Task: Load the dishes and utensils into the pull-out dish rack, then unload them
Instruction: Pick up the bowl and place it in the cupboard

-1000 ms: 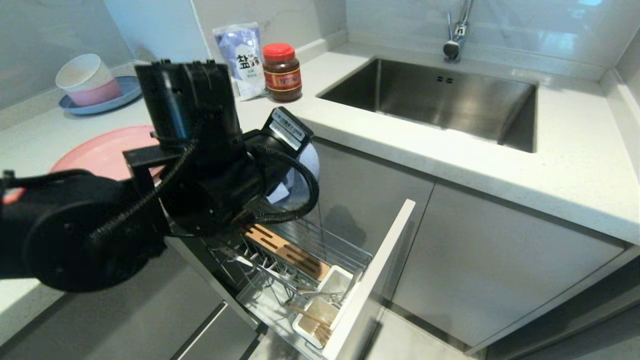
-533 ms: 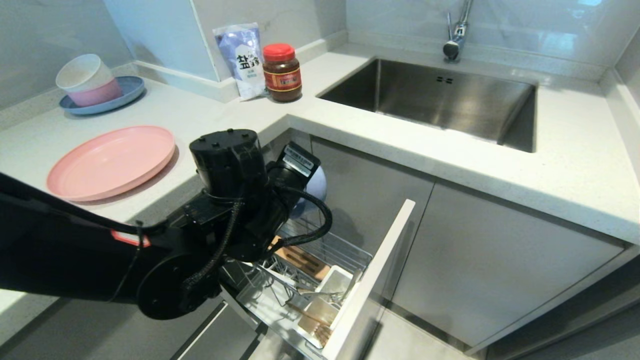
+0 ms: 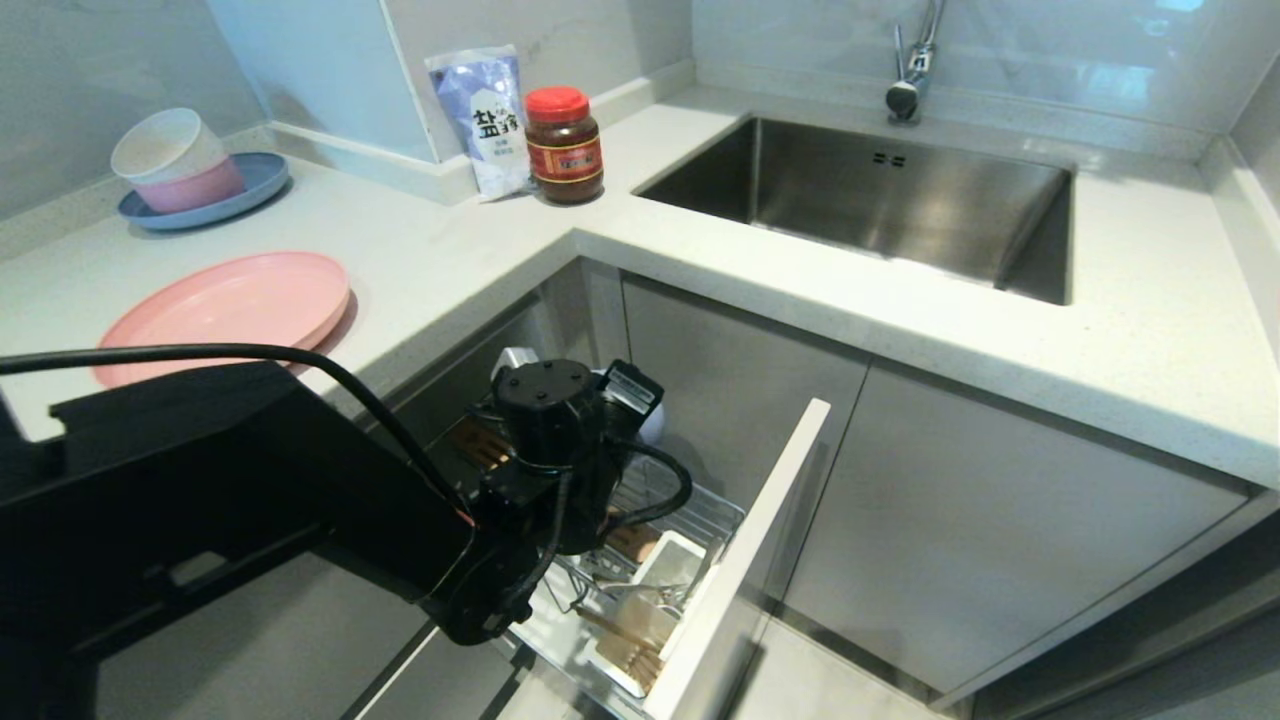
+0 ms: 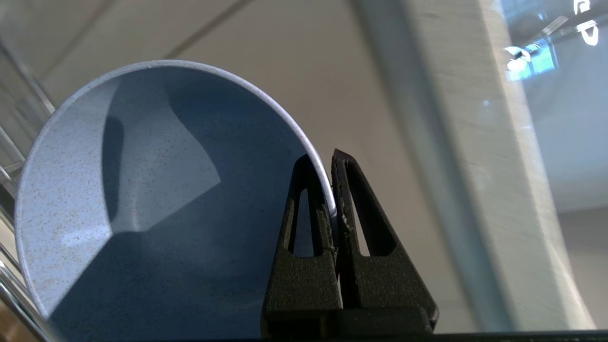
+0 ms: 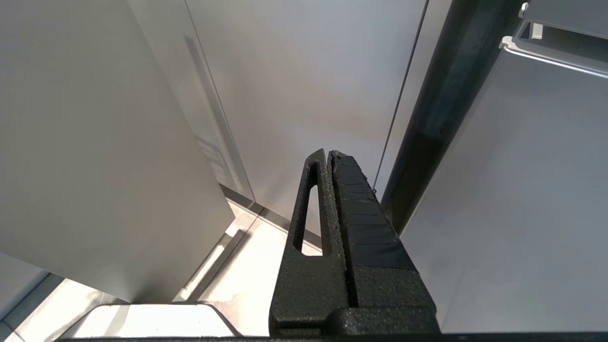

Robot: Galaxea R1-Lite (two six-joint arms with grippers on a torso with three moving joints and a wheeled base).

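Note:
My left gripper (image 4: 323,159) is shut on the rim of the blue-grey bowl (image 4: 156,199), one finger inside and one outside. In the head view the left wrist (image 3: 545,400) is low over the back of the pull-out dish rack (image 3: 700,505), and only a pale sliver of the bowl (image 3: 655,425) shows behind it. The pink plate (image 3: 225,315) lies flat on the counter at left. Silver cutlery (image 3: 640,590) and chopsticks (image 3: 625,635) sit in the white cutlery box (image 3: 668,560). My right gripper (image 5: 327,153) is shut, empty, and parked beside cabinet fronts.
The rack's pale front panel (image 3: 745,550) stands out from the cabinets. On the counter at the back left, white and pink bowls sit on a blue plate (image 3: 255,185). A salt bag (image 3: 485,120) and a red-lidded jar (image 3: 565,145) stand near the sink (image 3: 880,200).
My left arm has sunk from counter height down into the open rack, carrying the bowl with it. The pink plate, partly covered before, now shows almost whole.

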